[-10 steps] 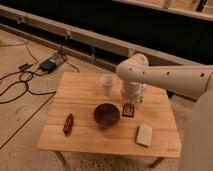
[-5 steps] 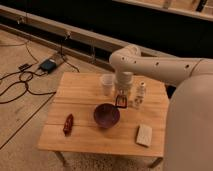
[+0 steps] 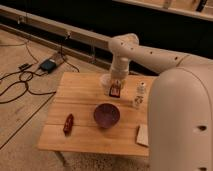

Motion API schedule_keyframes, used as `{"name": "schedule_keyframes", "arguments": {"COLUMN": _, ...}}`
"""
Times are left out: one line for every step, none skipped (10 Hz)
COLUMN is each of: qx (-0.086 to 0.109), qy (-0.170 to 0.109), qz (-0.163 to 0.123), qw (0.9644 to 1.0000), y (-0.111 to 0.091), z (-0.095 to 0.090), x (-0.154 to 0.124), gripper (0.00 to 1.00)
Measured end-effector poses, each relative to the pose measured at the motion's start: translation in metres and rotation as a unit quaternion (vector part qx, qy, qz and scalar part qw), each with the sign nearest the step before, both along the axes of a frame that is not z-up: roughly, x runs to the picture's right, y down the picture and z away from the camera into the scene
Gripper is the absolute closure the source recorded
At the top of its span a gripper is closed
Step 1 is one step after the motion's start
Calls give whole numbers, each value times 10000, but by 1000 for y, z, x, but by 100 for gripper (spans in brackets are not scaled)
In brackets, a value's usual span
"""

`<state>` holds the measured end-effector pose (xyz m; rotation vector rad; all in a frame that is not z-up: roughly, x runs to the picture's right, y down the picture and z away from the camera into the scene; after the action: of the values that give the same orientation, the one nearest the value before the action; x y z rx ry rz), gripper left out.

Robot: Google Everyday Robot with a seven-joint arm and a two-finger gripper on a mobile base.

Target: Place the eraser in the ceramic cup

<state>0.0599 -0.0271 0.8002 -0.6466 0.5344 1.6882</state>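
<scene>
My gripper [image 3: 115,88] hangs from the white arm over the back middle of the wooden table [image 3: 80,97]. It is shut on the eraser [image 3: 115,92], a small red, black and white block held well above the tabletop. The ceramic cup [image 3: 105,81], pale and whitish, stands right beside the gripper on its left. The wrist and eraser cover the cup's right side. The eraser's lower end sits at the cup's right edge, and I cannot tell whether they touch.
A purple bowl [image 3: 106,115] sits in front of the gripper. A dark-red elongated item [image 3: 68,123] lies front left and a tan square pad [image 3: 143,135] front right. A small clear bottle [image 3: 140,90] stands to the right. Cables and a box [image 3: 49,65] lie on the floor at left.
The arm has swung left and toward the back of the table, carrying the eraser from near the bottle to right beside the cup.
</scene>
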Motion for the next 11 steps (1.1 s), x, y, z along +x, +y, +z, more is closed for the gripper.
{"name": "schedule_keyframes", "arguments": {"qx": -51, "qy": -131, "qz": 215, "qw": 9997, "y": -9, "z": 4, "x": -6, "gripper": 100}}
{"name": "schedule_keyframes", "arguments": {"qx": -96, "qy": -230, "qz": 349, "qw": 9991, "y": -13, "z": 7, "x": -9, "gripper": 100}}
{"name": "schedule_keyframes", "arguments": {"qx": -153, "qy": -357, "qz": 475, "qw": 9981, "y": -18, "z": 10, "x": -13, "gripper": 100}}
{"name": "schedule_keyframes", "arguments": {"qx": -212, "qy": -471, "qz": 555, "qw": 9971, "y": -21, "z": 14, "x": -16, "gripper": 100}}
{"name": "schedule_keyframes", "arguments": {"qx": -283, "qy": -604, "qz": 632, "qw": 9958, "y": -23, "z": 18, "x": -20, "gripper": 100}}
{"name": "schedule_keyframes", "arguments": {"qx": -336, "qy": -728, "qz": 711, "qw": 9942, "y": -25, "z": 22, "x": -24, "gripper": 100}}
{"name": "schedule_keyframes", "arguments": {"qx": -383, "qy": -822, "qz": 773, "qw": 9929, "y": -26, "z": 26, "x": -26, "gripper": 100}}
{"name": "schedule_keyframes", "arguments": {"qx": -460, "qy": -917, "qz": 851, "qw": 9911, "y": -27, "z": 30, "x": -29, "gripper": 100}}
{"name": "schedule_keyframes", "arguments": {"qx": -504, "qy": -961, "qz": 880, "qw": 9902, "y": -27, "z": 33, "x": -29, "gripper": 100}}
{"name": "schedule_keyframes", "arguments": {"qx": -545, "qy": -1002, "qz": 895, "qw": 9894, "y": -28, "z": 37, "x": -30, "gripper": 100}}
{"name": "schedule_keyframes", "arguments": {"qx": -563, "qy": -1038, "qz": 915, "qw": 9888, "y": -30, "z": 39, "x": -30, "gripper": 100}}
